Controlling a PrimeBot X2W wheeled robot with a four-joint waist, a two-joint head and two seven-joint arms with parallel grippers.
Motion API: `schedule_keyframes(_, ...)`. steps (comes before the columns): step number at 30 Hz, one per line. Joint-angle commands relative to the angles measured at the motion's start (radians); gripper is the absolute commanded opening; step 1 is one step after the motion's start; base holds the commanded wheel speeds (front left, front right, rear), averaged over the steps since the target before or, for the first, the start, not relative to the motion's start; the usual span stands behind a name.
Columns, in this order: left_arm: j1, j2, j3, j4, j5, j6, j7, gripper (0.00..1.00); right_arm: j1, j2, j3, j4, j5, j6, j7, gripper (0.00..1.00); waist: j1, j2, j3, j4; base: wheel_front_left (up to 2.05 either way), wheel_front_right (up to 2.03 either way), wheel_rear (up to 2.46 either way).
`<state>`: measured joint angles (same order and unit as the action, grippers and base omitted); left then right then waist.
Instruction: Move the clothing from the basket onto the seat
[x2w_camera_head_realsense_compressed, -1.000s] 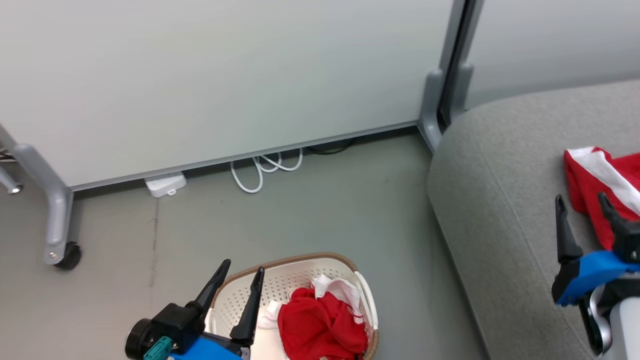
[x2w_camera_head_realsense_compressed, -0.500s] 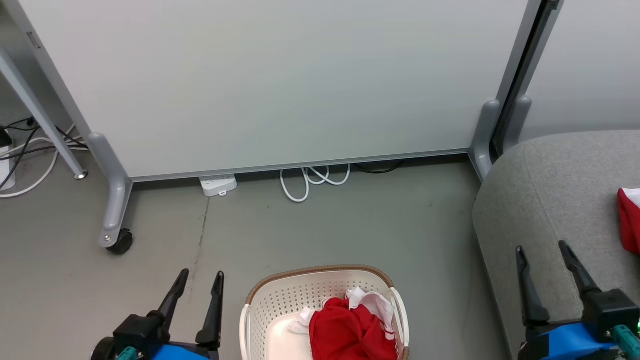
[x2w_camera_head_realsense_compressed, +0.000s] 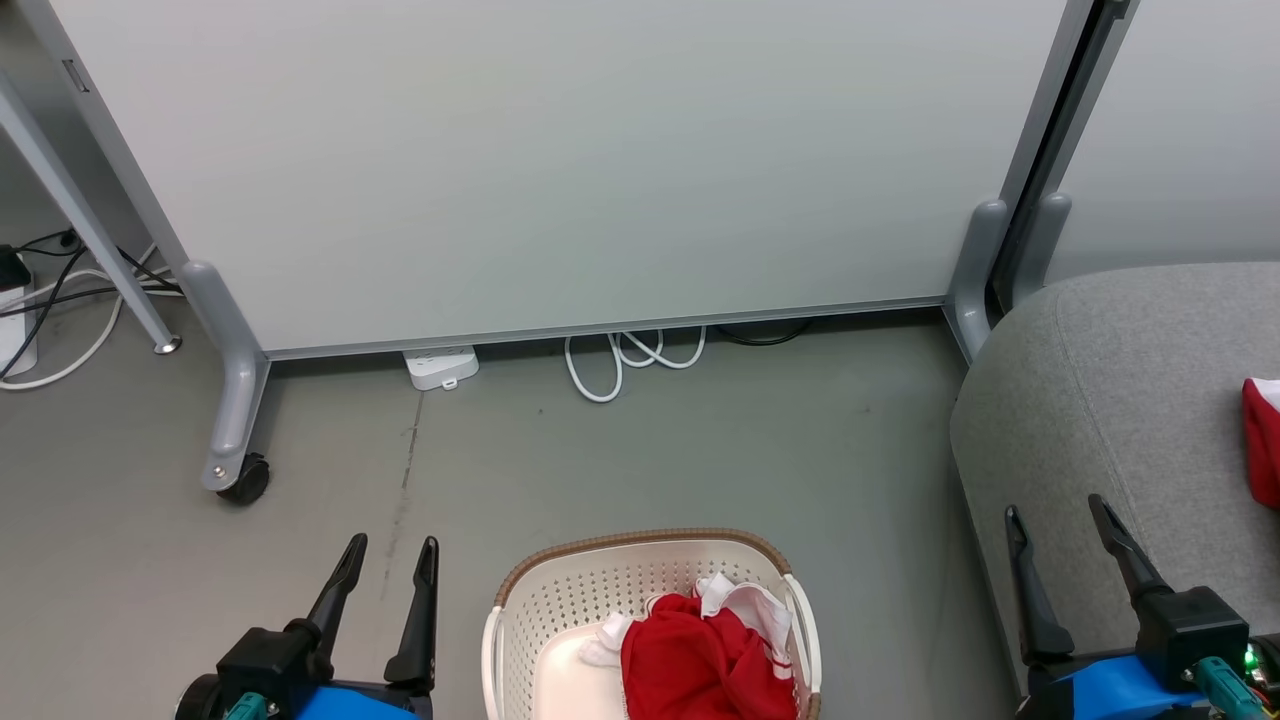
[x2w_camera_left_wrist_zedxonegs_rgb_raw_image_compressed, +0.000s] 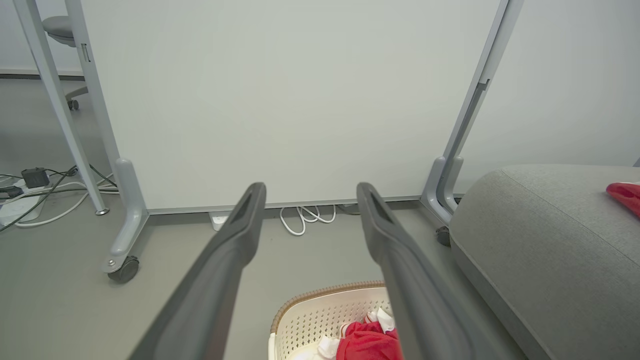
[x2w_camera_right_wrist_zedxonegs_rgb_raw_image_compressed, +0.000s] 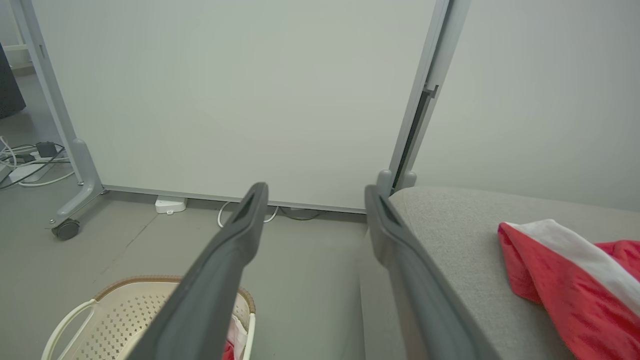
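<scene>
Below two pale partition panels (x2w_camera_head_realsense_compressed: 560, 170): one seat (x2w_camera_head_realsense_compressed: 1120, 400), one basket (x2w_camera_head_realsense_compressed: 560, 600), clothing (x2w_camera_head_realsense_compressed: 700, 665) in two places.

One grey sofa seat stands at the right, with one cream laundry basket near it on the floor (x2w_camera_head_realsense_compressed: 700, 450). One red-and-white heap of clothing lies inside the basket; one red garment (x2w_camera_right_wrist_zedxonegs_rgb_raw_image_compressed: 565, 280) with a white stripe lies on the seat. Of the two grippers, the left gripper (x2w_camera_head_realsense_compressed: 394, 541) hangs just left of the basket and the right gripper (x2w_camera_head_realsense_compressed: 1055, 506) by the seat's edge; both are spread apart, holding nothing.

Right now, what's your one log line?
left gripper open; right gripper open; red fabric clothing in cream perforated plastic basket; red garment on grey fabric seat
</scene>
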<state>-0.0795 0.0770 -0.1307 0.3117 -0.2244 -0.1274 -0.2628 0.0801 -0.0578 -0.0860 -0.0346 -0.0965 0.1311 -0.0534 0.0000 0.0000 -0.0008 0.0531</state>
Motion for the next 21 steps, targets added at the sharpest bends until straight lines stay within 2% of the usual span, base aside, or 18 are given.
schedule_keyframes(1,0.012,0.000,0.004,-0.002,0.007,-0.004,-0.003,1.00,-0.010,0.005,-0.003,0.007,-0.004,0.000,-0.007,1.00,0.0000,0.0000,0.000,-0.001,0.00,0.00,0.00)
schedule_keyframes(12,-0.002,-0.002,0.010,-0.008,-0.002,-0.004,-0.003,1.00,-0.070,0.008,0.013,0.025,0.005,-0.001,-0.027,1.00,0.0000,0.0000,0.056,-0.044,0.00,0.00,0.00)
schedule_keyframes(15,-0.035,-0.002,0.004,-0.011,0.000,-0.004,-0.003,1.00,-0.120,0.008,0.018,0.017,0.007,0.000,-0.036,1.00,0.0000,0.0000,0.120,-0.071,0.00,0.00,0.00)
schedule_keyframes(21,-0.126,0.014,-0.021,0.004,0.008,-0.004,-0.003,1.00,-0.257,0.008,0.039,0.009,0.011,0.000,-0.055,1.00,0.0000,0.0000,0.317,-0.145,0.00,0.00,0.00)
